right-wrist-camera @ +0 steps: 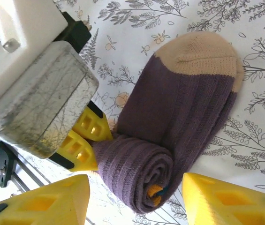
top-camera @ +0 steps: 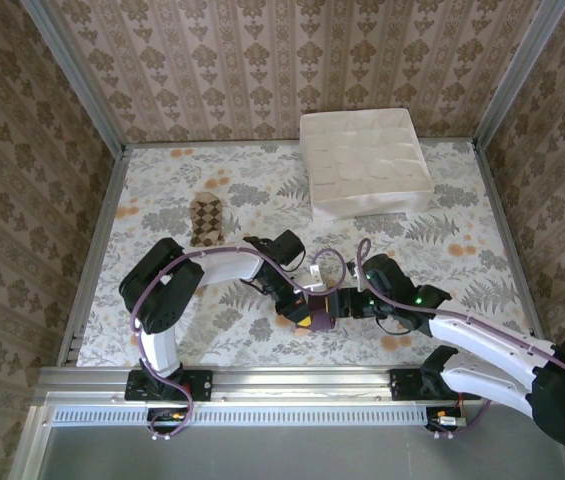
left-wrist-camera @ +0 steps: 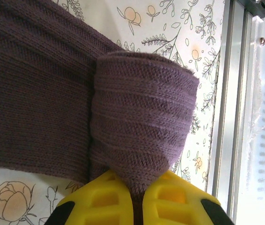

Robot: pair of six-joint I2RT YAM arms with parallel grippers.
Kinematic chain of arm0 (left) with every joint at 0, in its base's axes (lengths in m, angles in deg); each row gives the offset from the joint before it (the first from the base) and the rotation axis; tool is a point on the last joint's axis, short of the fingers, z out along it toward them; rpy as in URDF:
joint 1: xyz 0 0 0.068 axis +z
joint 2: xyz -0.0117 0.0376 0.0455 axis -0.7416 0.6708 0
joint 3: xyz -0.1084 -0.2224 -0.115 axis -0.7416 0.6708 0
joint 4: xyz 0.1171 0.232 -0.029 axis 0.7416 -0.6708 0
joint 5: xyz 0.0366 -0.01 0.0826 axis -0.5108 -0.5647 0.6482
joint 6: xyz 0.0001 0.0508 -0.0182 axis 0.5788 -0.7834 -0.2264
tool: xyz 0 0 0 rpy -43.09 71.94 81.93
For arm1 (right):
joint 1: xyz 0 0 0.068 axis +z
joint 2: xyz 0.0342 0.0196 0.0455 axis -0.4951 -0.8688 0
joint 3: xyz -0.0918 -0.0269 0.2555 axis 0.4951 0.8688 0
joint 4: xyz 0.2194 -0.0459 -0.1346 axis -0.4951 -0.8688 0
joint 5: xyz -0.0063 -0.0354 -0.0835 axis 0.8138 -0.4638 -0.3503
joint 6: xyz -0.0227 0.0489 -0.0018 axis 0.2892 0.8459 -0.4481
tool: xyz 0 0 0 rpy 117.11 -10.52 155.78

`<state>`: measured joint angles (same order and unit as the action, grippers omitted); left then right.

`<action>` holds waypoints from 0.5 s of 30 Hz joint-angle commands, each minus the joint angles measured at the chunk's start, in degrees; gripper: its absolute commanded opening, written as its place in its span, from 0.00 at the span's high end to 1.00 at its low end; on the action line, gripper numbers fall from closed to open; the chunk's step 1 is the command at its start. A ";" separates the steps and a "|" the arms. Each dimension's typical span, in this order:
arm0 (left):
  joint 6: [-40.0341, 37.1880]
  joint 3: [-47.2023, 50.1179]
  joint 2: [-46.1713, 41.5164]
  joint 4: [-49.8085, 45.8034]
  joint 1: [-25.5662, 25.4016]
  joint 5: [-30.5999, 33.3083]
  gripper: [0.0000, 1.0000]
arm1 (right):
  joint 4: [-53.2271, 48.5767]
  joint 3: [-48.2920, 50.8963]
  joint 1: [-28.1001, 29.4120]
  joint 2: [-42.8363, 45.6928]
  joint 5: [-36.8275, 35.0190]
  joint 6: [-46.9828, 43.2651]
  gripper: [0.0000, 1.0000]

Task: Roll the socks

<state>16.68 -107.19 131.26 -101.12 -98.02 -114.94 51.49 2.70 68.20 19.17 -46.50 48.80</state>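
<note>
table: box at far right | purple sock: near edge, centre, partly rolled, tan toe flat | argyle sock: flat, far left, well apart | my left gripper: clamped on purple sock's rolled end | my right gripper: jaws apart, straddling that rolled end, holding nothing

The purple sock is a soft, matt ribbed knit with a tan toe of the same cloth, and the argyle sock looks matt and knitted too. The left gripper and the right gripper have fingers of smooth yellow plastic with a slight sheen. The bench has a smooth printed floral cover edged by a brushed metal rail, and the box is matt white card.
</note>
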 commanded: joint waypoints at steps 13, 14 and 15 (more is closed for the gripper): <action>-1.15 -0.54 1.59 1.74 0.23 4.46 1.00 | 11.18 3.36 3.75 -9.77 -2.17 8.18 0.46; -1.17 -0.45 1.38 2.20 0.12 4.66 1.00 | 11.02 3.15 3.78 -10.62 -2.17 8.22 0.47; -1.17 -0.36 1.23 2.53 0.01 4.77 1.00 | 10.91 2.96 3.84 -11.28 -2.03 8.25 0.48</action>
<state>16.63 -107.58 131.54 -101.01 -98.04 -114.92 61.70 6.59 71.59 9.40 -47.38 56.08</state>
